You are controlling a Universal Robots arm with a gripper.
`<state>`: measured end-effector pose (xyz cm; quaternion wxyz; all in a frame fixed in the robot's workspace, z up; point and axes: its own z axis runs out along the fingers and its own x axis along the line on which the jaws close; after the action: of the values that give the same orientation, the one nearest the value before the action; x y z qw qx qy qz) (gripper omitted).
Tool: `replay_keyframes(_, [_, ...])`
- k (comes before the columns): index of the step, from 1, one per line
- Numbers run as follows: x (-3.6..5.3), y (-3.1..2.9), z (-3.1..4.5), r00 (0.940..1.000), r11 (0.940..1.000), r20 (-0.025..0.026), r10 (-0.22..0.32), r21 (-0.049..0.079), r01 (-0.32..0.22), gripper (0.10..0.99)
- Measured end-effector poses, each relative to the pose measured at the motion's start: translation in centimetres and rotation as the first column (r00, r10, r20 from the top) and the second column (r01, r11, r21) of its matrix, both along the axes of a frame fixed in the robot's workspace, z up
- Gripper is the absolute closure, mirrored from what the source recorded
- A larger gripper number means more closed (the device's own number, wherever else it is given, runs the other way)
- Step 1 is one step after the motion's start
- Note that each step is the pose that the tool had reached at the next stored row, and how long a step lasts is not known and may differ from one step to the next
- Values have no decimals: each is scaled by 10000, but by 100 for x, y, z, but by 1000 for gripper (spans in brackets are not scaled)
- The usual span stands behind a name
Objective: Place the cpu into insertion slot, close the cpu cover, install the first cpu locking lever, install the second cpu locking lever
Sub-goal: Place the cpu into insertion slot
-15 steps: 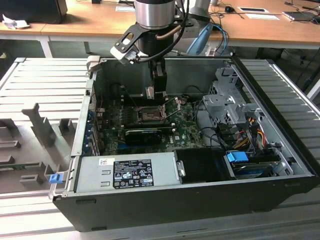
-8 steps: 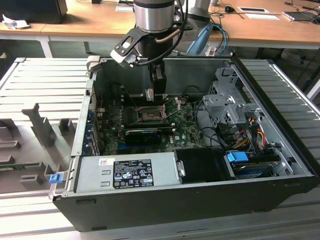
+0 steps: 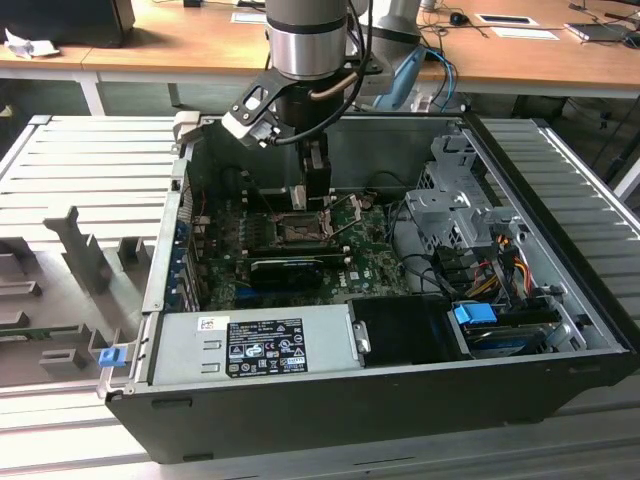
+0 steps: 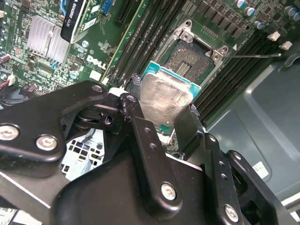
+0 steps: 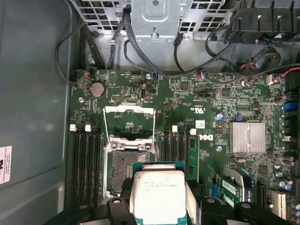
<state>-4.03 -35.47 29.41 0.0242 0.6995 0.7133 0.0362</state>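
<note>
My gripper point(image 4: 159, 110) is shut on the cpu point(image 4: 164, 96), a flat silver square on a teal-edged base. It holds the chip just above the green motherboard point(image 5: 197, 101). The insertion slot point(image 5: 123, 169) lies open with its dark contact field bare, and the cpu point(image 5: 157, 194) hangs beside it, overlapping one corner. The cpu cover point(image 5: 129, 109) stands raised at the slot's far end, with thin wire levers point(image 5: 153, 124) swung up along its sides. In the exterior view the gripper point(image 3: 316, 190) reaches down into the open computer case over the insertion slot point(image 3: 300, 228).
Memory slots point(image 5: 86, 159) flank the socket on both sides. A finned heat sink point(image 5: 246, 137) and a black graphics card point(image 3: 285, 268) sit nearby. The power supply point(image 3: 250, 345), a drive cage point(image 3: 450, 200) with cables and the case walls hem in the board.
</note>
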Motion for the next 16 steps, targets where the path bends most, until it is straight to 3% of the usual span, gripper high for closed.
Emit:
replay_keyframes(8, [0,0,-33,9988,9988,1,-495,-15,495,561])
replay_keyframes(16, [-6,3,-155,9988,9988,1,-497,-22,497,561])
